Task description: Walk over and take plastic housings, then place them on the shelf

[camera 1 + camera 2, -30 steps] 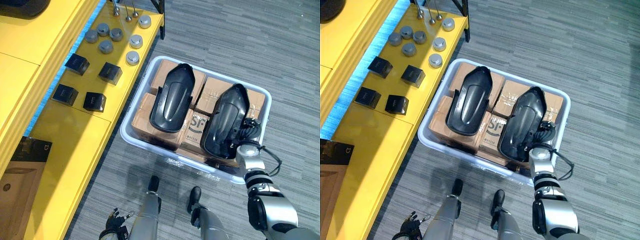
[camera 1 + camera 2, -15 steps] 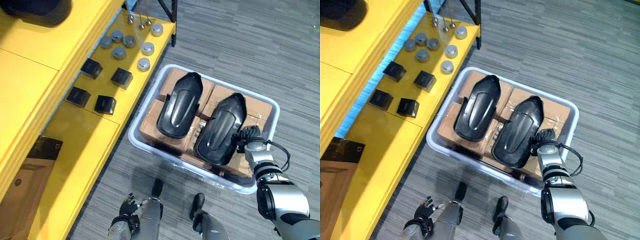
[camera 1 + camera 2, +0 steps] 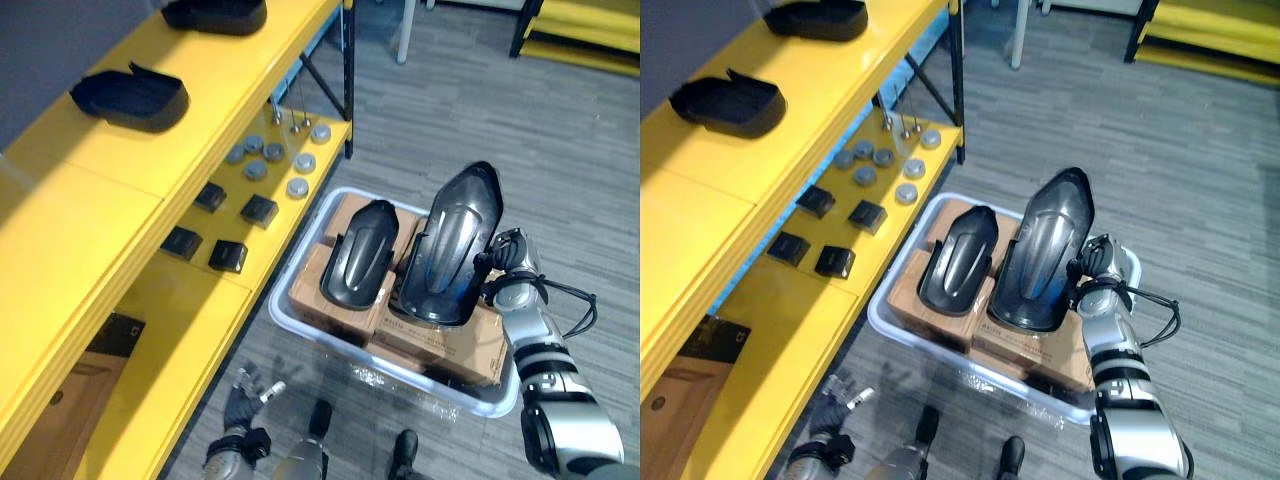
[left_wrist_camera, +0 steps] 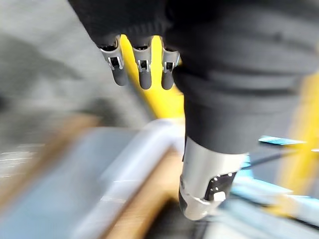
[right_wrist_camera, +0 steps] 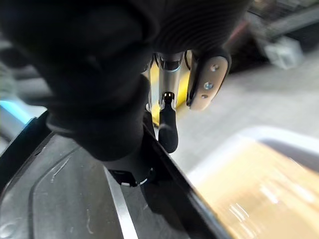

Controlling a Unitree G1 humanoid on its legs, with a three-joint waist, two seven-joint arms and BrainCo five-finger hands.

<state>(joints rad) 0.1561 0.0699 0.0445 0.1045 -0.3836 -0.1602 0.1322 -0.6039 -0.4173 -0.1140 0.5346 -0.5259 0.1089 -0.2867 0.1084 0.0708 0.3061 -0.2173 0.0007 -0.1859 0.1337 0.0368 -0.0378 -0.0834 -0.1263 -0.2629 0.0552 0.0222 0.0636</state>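
Pinching the upended housing (image 3: 455, 250) by its right rim above the bin (image 3: 290, 318), the right hand (image 3: 503, 262) holds what looks a light, stiff, slick shell; the left hand (image 3: 243, 405) is rising, open and empty.

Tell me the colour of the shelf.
The shelf is bright yellow, clearest in the left eye view.
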